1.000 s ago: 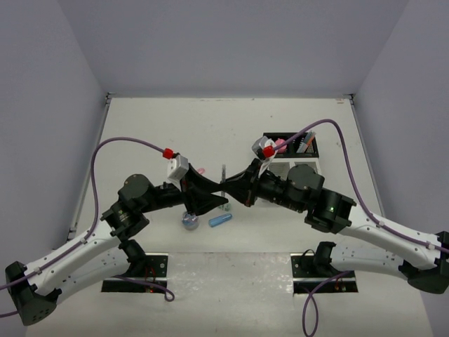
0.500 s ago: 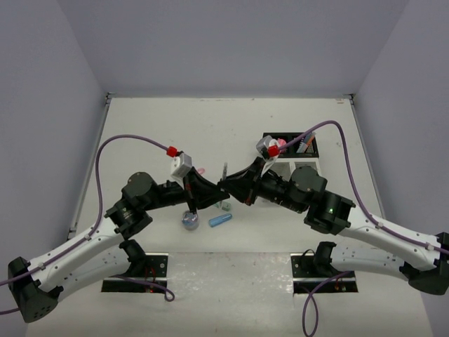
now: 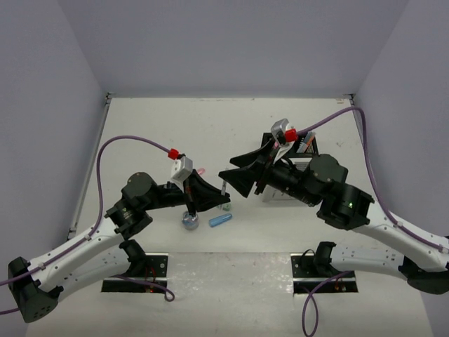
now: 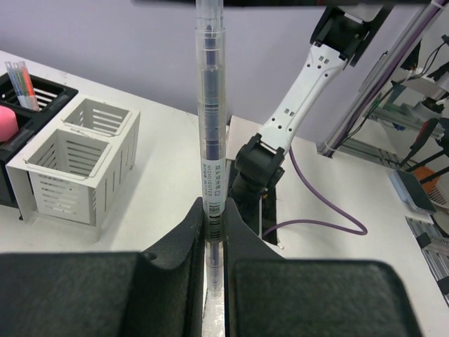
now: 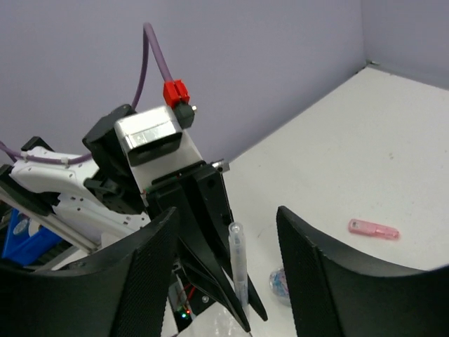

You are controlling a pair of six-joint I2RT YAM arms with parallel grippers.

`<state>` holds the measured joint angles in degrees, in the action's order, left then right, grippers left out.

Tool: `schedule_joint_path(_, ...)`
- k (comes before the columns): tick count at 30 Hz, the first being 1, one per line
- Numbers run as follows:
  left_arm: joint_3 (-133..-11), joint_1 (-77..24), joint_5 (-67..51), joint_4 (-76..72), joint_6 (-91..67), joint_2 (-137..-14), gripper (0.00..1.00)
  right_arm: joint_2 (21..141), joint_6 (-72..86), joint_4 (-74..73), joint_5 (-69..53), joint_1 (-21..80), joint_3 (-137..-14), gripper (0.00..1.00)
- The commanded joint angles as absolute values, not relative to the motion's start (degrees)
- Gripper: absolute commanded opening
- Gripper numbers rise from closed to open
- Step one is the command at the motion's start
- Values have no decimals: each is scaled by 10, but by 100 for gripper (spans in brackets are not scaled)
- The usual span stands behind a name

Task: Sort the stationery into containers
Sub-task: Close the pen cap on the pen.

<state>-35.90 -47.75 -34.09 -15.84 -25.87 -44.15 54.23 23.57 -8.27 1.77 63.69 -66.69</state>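
Sorting is progressing.
Left gripper is pinching a clear pen; right gripper is gaping empty; capsule, roll, pink piece are waiting.

We saw a clear pen with a dark core standing upright, pinched near its lower end by the left gripper. A blue capsule and a blue-grey roll lay side by side toward the near edge of the worktop, with a pink piece farther back. Toward the right edge, the white slotted box stood just beside the black box, which held thin coloured pens and a pink item.
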Motion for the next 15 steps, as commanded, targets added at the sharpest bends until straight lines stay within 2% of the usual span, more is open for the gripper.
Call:
schedule_joint_path(1,-362,-477,-363,-182,-244,-446,0,553,229,-134,50,634,-706,51)
schedule_joint_path(9,-371,-477,-359,-177,-242,-455,0,573,232,-147,16,634,-705,47)
schedule_joint_path(15,-373,-477,-353,-172,-240,-457,0,570,231,-139,14,634,-694,21)
